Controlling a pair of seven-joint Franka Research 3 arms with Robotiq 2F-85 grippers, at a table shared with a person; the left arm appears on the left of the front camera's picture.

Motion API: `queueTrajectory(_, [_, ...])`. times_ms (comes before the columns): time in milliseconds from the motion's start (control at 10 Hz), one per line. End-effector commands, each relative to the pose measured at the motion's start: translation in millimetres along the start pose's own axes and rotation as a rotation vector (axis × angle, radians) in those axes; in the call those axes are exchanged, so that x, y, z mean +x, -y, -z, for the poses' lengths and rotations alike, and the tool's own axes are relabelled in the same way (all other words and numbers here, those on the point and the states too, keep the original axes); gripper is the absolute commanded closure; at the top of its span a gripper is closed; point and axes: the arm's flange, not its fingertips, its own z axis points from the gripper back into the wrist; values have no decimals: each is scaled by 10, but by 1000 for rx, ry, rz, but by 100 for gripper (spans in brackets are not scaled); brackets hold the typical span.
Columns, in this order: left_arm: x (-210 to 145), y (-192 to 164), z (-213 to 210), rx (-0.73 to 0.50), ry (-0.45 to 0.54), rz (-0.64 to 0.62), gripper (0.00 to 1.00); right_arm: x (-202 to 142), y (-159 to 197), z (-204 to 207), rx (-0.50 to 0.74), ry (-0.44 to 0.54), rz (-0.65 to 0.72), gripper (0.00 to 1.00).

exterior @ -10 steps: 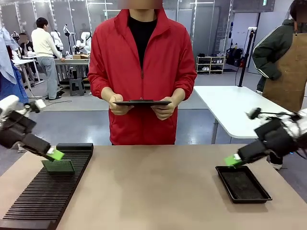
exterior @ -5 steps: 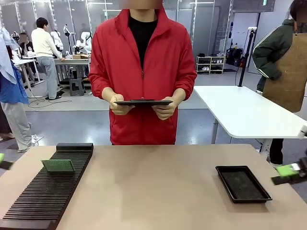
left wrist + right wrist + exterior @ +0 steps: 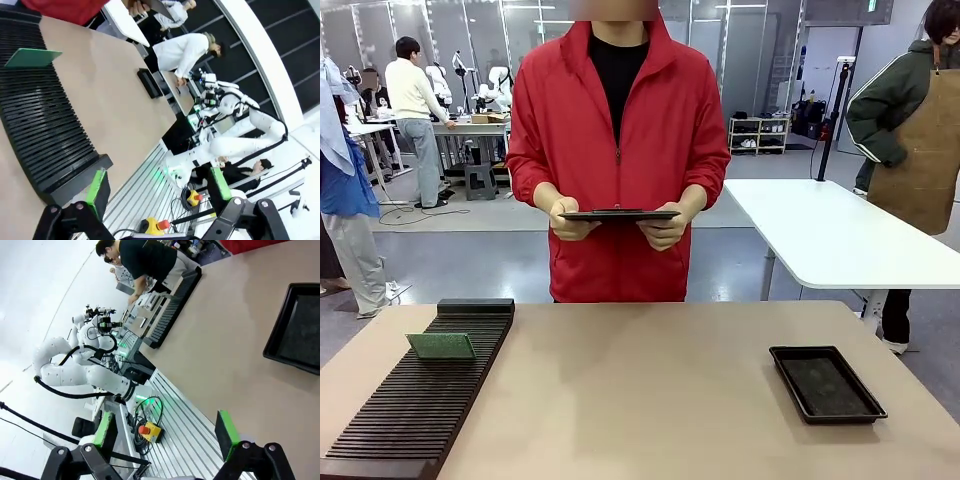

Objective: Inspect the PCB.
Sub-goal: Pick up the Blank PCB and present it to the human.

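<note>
The PCB (image 3: 441,346), a small green board, stands on edge in a slot near the far end of the black slotted rack (image 3: 415,405) at the table's left. The left wrist view shows the PCB (image 3: 32,57) at the upper left, far from my left gripper (image 3: 159,186), which hangs open and empty beyond the table's near edge. My right gripper (image 3: 165,432) is also open and empty, off the table's near side, with the rack (image 3: 172,302) far ahead of it.
A shallow black tray (image 3: 827,384) lies at the table's right and shows in the right wrist view (image 3: 297,330). A person in a red jacket stands at the far side holding a dark clipboard (image 3: 617,214) in both hands. The tabletop's middle is bare.
Both arms have drawn back from the table and left the front view. The left gripper pulled away from the PCB and the right one from the tray. The PCB has not moved.
</note>
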Motion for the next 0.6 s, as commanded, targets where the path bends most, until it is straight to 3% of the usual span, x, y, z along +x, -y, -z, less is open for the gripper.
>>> queueTrajectory(0, [69, 0, -170, 7, 55, 0, 0, -354, -139, 225, -21, 2, -32, 0])
queueTrajectory(400, [132, 4, -176, 44, 79, -3, 0, -304, -132, 356, -60, 13, -34, 0])
queueTrajectory(500, [38, -13, -223, 38, 61, -13, 0, -73, -33, -101, -30, 10, -13, 0])
